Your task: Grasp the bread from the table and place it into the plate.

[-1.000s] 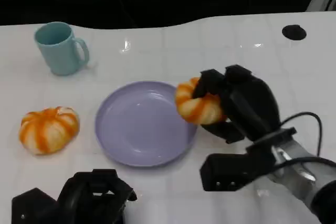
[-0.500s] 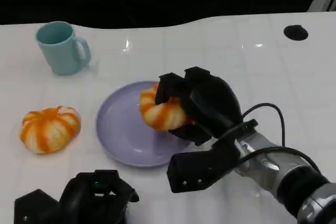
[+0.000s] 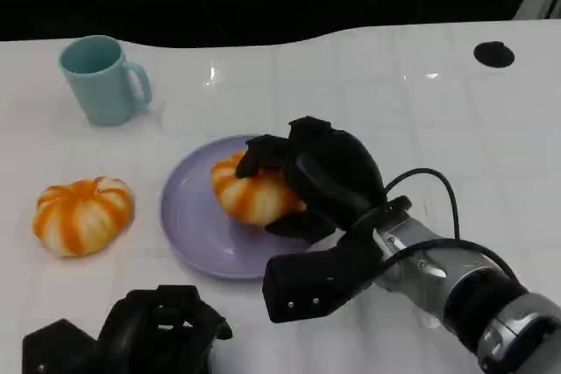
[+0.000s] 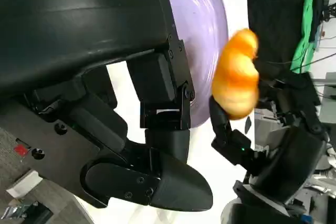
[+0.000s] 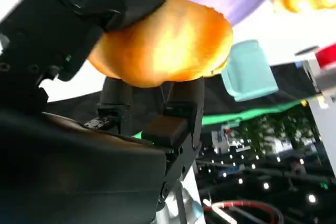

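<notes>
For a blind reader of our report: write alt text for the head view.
The right robot hand holds an orange-striped bread roll over a lilac plate on a white table. A second roll lies left of the plate, a light blue mug stands behind it, and the left robot hand rests at the near edge.

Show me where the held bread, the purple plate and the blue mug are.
held bread [image 3: 245,194]: head view, on its striped top left of the fingers.
purple plate [image 3: 188,216]: head view, on its bare left side.
blue mug [image 3: 98,85]: head view, on its side wall.
</notes>
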